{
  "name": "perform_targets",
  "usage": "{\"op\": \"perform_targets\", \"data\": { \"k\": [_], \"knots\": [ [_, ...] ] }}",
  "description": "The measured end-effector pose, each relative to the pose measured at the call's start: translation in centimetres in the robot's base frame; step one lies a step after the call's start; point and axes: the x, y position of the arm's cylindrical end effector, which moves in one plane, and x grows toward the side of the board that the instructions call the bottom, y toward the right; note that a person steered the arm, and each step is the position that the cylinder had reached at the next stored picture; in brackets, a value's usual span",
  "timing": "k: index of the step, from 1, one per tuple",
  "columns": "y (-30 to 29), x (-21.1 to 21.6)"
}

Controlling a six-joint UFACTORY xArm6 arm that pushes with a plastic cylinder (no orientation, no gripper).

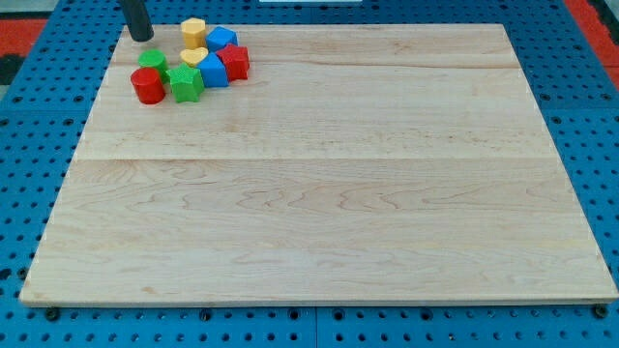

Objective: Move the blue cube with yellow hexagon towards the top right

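Note:
The yellow hexagon point(194, 32) stands at the view's top left, touching the blue cube point(222, 40) on its right. They head a tight cluster with another yellow block point(192, 58), a second blue block point(214, 72), a red block point(235, 62), a green cylinder point(151, 61), a red cylinder point(147, 86) and a green block point(186, 84). My tip point(142, 39) rests on the board left of the yellow hexagon and just above the green cylinder, with a small gap to both.
The wooden board point(319, 193) lies on a blue perforated surface point(590, 145). The cluster sits close to the board's top edge and left edge.

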Motion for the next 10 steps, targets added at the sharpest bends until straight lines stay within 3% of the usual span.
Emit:
{"op": "perform_targets", "data": {
  "k": [1, 3, 5, 6, 7, 9, 10],
  "knots": [
    [4.3, -0.9],
    [15.3, 5.3],
    [26.9, 7.2],
    [27.4, 9.0],
    [27.7, 13.6],
    [39.1, 12.7],
    [39.3, 15.3]
  ]
}}
